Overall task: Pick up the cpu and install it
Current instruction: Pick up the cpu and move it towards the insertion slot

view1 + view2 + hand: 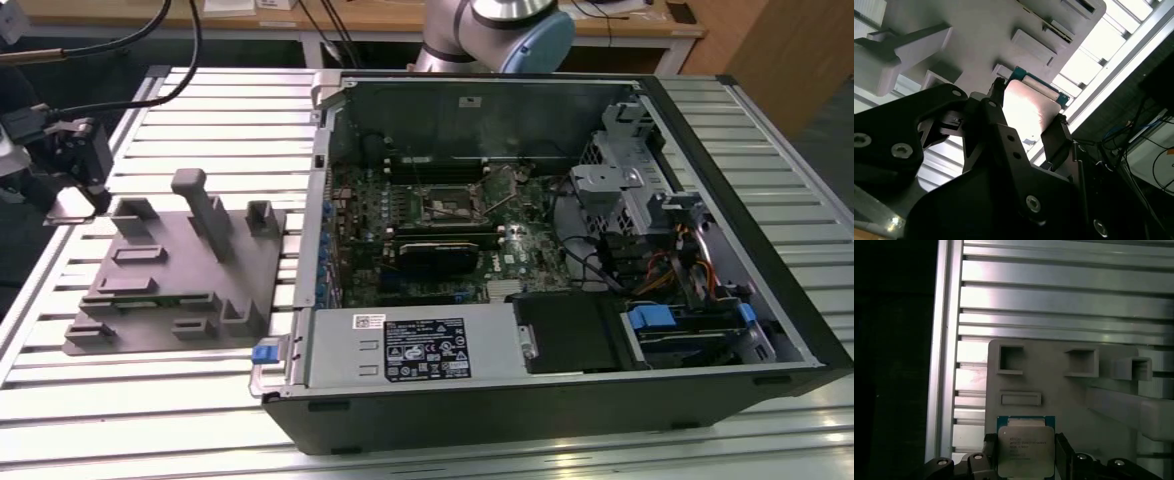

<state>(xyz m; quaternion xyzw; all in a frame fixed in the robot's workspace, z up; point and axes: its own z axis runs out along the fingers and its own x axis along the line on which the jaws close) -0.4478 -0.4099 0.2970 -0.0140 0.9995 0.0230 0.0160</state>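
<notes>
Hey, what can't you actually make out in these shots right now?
Cpu: one edge is cut off by the first wrist view's frame.
Whether it rests on the grey fixture: the pincer, closed on it, hides the underside in the second wrist view.
Motherboard socket: too small in the exterior view to tell its latch state.

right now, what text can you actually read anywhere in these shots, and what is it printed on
Small flat square cpu with the silvery metal top: several lines of dark print in the first wrist view, too small to read.
Large black label on the silver power-supply box: dense print and symbols, too blurred to read.
Small white sticker on the same box: unreadable.
No text can be quoted from any of them.
</notes>
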